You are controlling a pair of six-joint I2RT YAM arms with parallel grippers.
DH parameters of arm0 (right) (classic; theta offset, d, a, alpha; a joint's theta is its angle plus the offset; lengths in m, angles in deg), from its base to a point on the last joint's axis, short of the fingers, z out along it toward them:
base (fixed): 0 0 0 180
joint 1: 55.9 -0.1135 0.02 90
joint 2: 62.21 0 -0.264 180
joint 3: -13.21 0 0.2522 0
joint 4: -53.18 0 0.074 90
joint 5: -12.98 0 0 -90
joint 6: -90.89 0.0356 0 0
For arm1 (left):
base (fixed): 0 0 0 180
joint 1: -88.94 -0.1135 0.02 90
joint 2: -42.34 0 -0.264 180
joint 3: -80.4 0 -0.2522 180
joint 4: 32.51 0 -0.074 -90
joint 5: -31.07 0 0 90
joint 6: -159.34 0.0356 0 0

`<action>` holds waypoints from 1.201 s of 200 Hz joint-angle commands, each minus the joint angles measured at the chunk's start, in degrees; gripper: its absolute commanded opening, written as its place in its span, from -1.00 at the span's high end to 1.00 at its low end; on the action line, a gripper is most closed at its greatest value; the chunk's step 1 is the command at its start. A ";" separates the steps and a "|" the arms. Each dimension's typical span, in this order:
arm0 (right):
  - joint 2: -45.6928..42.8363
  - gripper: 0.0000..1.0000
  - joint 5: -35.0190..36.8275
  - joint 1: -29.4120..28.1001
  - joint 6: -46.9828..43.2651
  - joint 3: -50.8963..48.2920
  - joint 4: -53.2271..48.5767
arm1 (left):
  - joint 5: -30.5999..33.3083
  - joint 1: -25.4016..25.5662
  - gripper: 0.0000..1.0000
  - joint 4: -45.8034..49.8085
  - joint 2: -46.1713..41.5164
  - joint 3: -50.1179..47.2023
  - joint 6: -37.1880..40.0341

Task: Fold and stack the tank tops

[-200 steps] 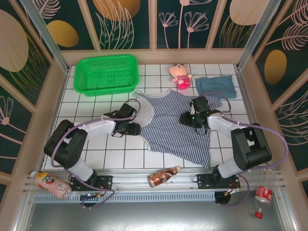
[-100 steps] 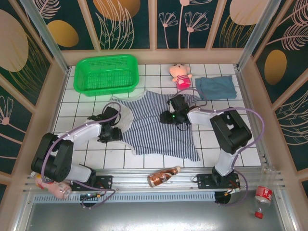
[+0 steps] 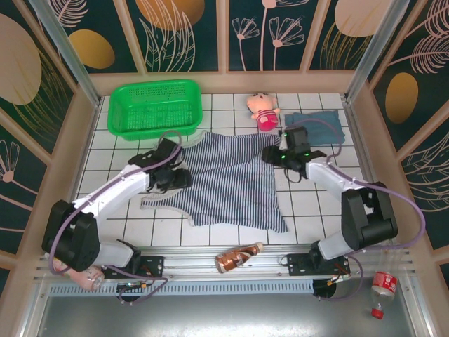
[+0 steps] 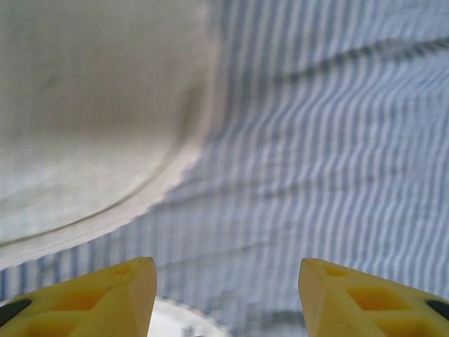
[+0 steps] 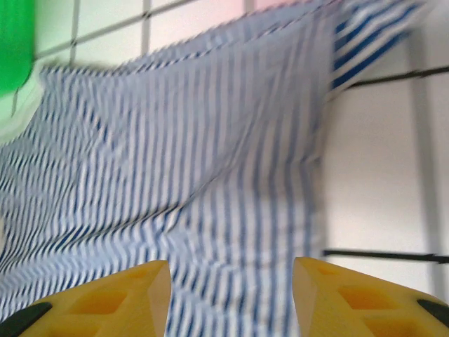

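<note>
The left end effector [image 3: 174, 175] is released: in its wrist view the two yellow fingers [image 4: 112, 295] stand well apart with nothing pinched between them, hovering over the left edge of the striped tank top [image 3: 231, 182]. The right end effector [image 3: 277, 156] is likewise unclenched, its fingers [image 5: 351, 295] spread over the top's far right part, gripping nothing that can be seen.

The striped tank top lies spread nearly flat in the middle of the bench [image 3: 119, 175], hem end toward the right, with one white-edged strap trailing out to the near left. A few soft creases run across its stripes. In the left wrist view a curved white trim borders a pale area, too blurred to tell whether it is cloth or bench. The teal tank top [image 3: 319, 126] sits folded at the far right, just beside the pink doll [image 3: 262, 109].

The left arm stretches from its near-left base diagonally toward the far right. The right arm bends at its elbow on the right and reaches far-left.
</note>
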 commanded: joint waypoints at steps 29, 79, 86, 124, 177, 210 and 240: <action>10.08 0.05 4.54 8.80 -7.84 9.96 -3.37 | -0.98 18.42 -0.16 -6.42 11.91 14.30 -5.82; 22.30 0.06 -0.31 11.24 -6.64 20.59 -2.47 | -3.76 31.47 -0.18 -12.90 24.90 23.96 -6.24; 23.93 0.07 -1.21 11.34 -6.32 21.89 -2.61 | -4.07 32.76 -0.18 -13.29 26.58 25.39 -6.21; 29.78 0.12 -3.58 10.78 -5.87 26.15 -2.02 | -4.99 37.92 -0.18 -13.15 35.46 33.93 -4.54; 35.29 0.19 -2.40 10.26 -6.01 29.24 -2.18 | -4.13 40.76 -0.16 -9.66 45.10 43.76 -1.92; 37.10 0.37 -2.86 10.27 -5.90 30.28 -1.68 | -3.93 41.18 -0.07 -8.29 47.57 43.75 -1.40; 38.26 0.42 -3.30 10.30 -5.88 31.06 -1.90 | -1.19 41.55 0.01 -3.63 50.12 45.86 -0.54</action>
